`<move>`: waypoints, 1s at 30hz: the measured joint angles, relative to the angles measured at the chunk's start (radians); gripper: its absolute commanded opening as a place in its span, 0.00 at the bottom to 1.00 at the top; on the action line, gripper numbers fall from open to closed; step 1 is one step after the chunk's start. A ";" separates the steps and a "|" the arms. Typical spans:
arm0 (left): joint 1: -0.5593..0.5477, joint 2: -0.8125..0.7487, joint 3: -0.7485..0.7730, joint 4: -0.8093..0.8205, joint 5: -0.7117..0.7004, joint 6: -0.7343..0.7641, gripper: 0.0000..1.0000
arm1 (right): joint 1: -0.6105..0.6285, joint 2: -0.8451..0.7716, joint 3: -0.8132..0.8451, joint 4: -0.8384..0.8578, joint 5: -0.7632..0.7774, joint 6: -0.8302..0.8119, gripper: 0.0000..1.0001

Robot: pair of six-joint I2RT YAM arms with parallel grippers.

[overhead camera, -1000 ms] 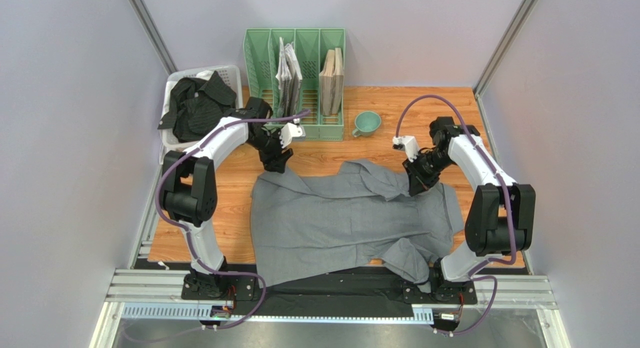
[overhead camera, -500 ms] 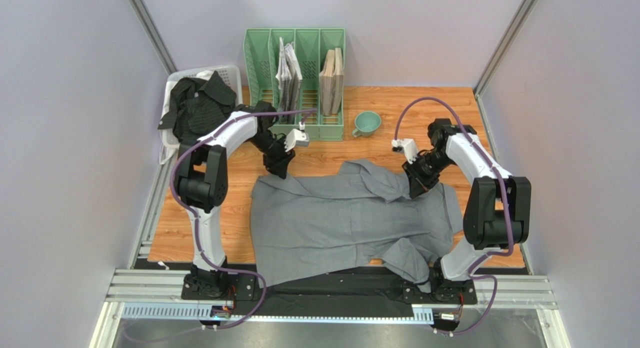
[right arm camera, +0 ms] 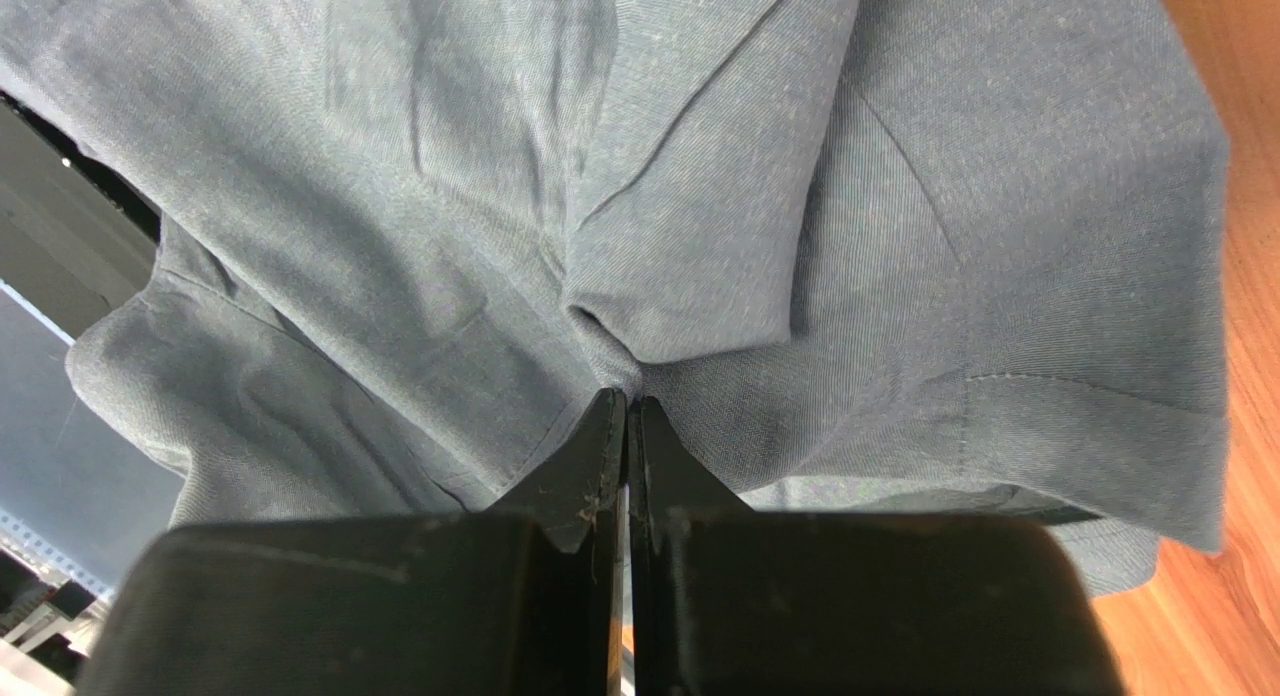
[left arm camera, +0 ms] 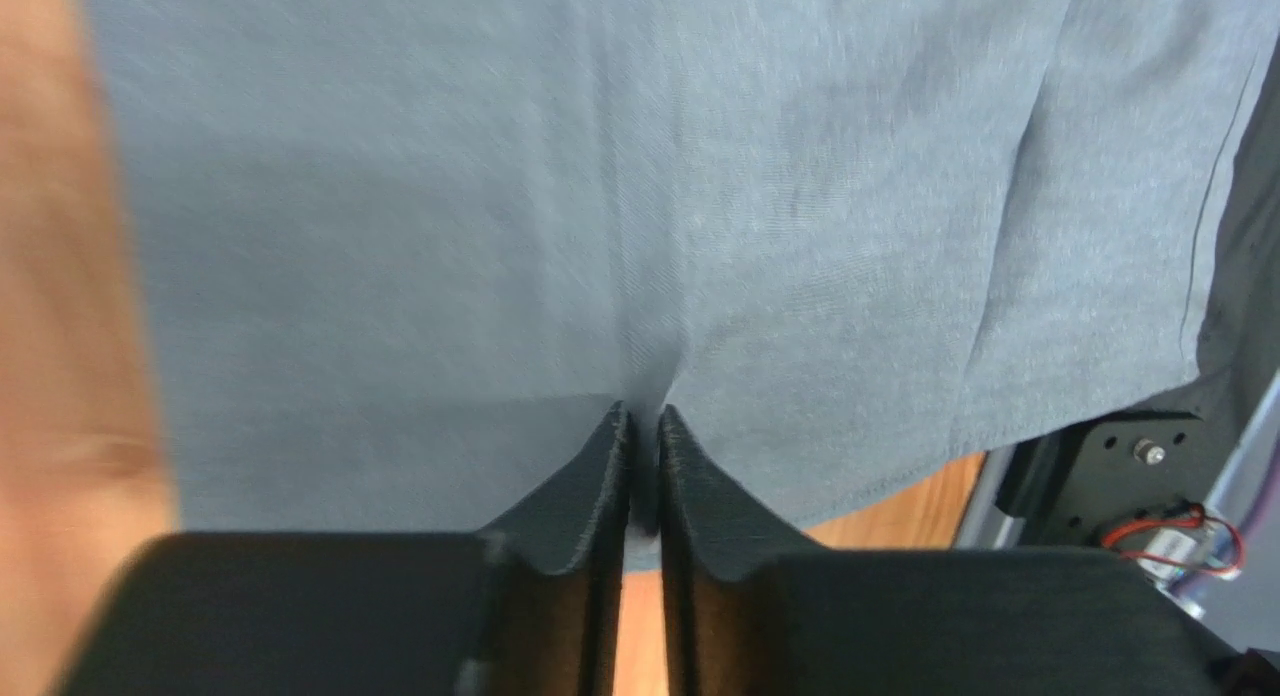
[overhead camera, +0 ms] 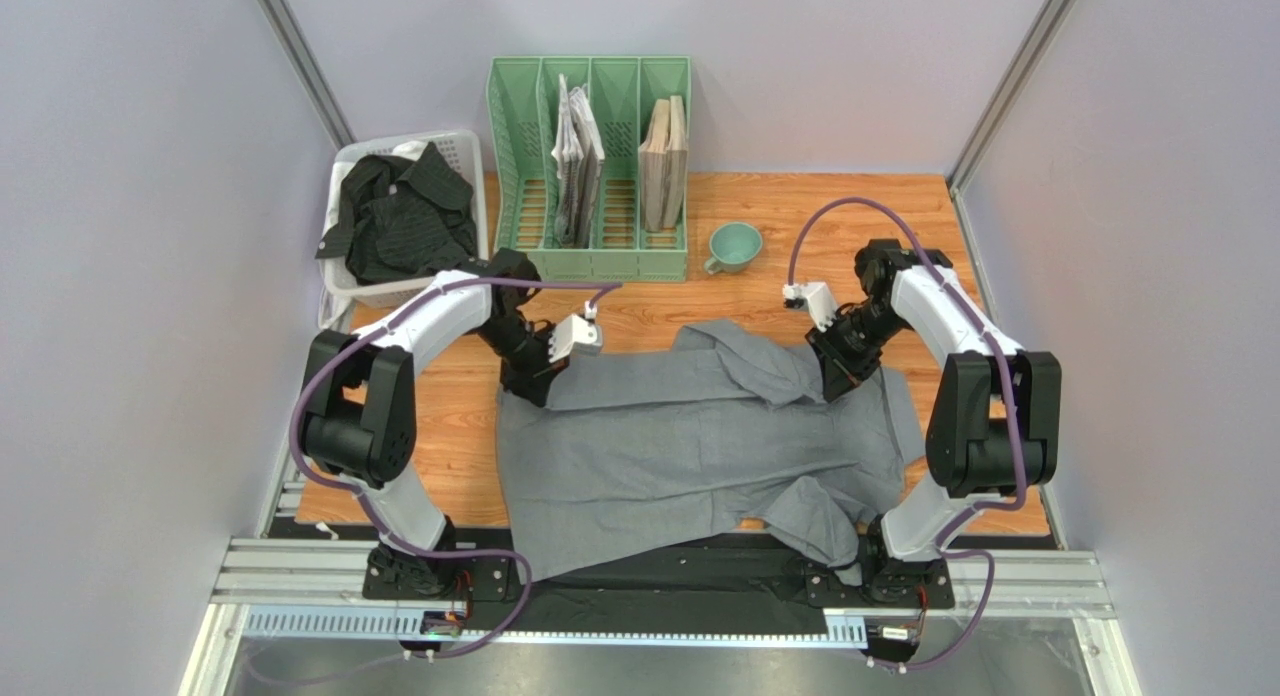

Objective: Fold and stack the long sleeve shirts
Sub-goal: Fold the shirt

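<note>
Left tool (left arm camera: 642, 426) and right tool (right arm camera: 625, 411) each pinch the grey shirt (overhead camera: 676, 441) at its upper edge. Raise both together, edge taut, so your fold lands square.

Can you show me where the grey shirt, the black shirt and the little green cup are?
grey shirt (overhead camera: 691, 441): top view, the middle of its spread-out body.
black shirt (overhead camera: 394, 216): top view, the middle of the crumpled heap.
green cup (overhead camera: 733, 246): top view, its round bowl.
</note>
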 measured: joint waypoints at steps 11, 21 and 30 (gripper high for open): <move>0.130 -0.004 0.074 0.085 -0.003 -0.125 0.64 | 0.000 0.079 0.016 -0.024 0.005 0.000 0.33; 0.121 0.148 0.084 0.262 -0.158 -0.303 0.46 | -0.103 0.111 0.224 -0.099 -0.077 0.029 0.54; 0.120 0.253 0.155 0.278 -0.288 -0.322 0.00 | -0.090 0.238 0.148 -0.027 -0.023 0.105 0.53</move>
